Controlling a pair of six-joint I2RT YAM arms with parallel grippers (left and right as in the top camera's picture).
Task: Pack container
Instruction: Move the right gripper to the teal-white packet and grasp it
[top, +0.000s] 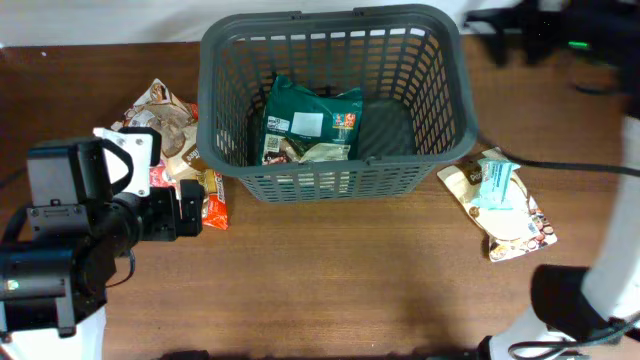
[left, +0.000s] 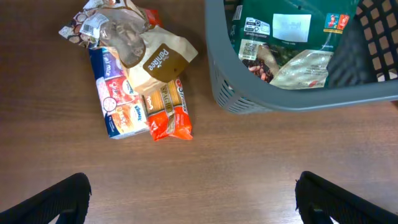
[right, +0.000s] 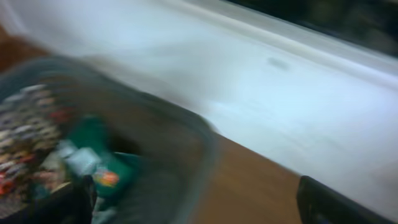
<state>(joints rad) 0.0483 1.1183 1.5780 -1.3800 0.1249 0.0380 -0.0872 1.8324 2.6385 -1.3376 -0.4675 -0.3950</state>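
The dark grey slotted container (top: 335, 181) stands at the table's back middle; a green snack packet (top: 310, 124) lies inside it. It also shows in the left wrist view (left: 292, 99) and, blurred, in the right wrist view (right: 186, 146). Left of it lies a pile of packets: a brown one (left: 155, 59), a blue-white one (left: 115, 99) and an orange one (left: 166, 112). My left gripper (left: 193, 199) is open and empty over bare wood, short of the pile. My right gripper (right: 196, 199) is open and empty, high at the back right past the container's corner.
A beige packet with a teal packet on it (top: 500, 195) lies right of the container. A white wall (right: 280, 81) runs behind the table. Black cables (top: 560, 165) trail at the right. The left arm's body (top: 70, 240) covers the front left.
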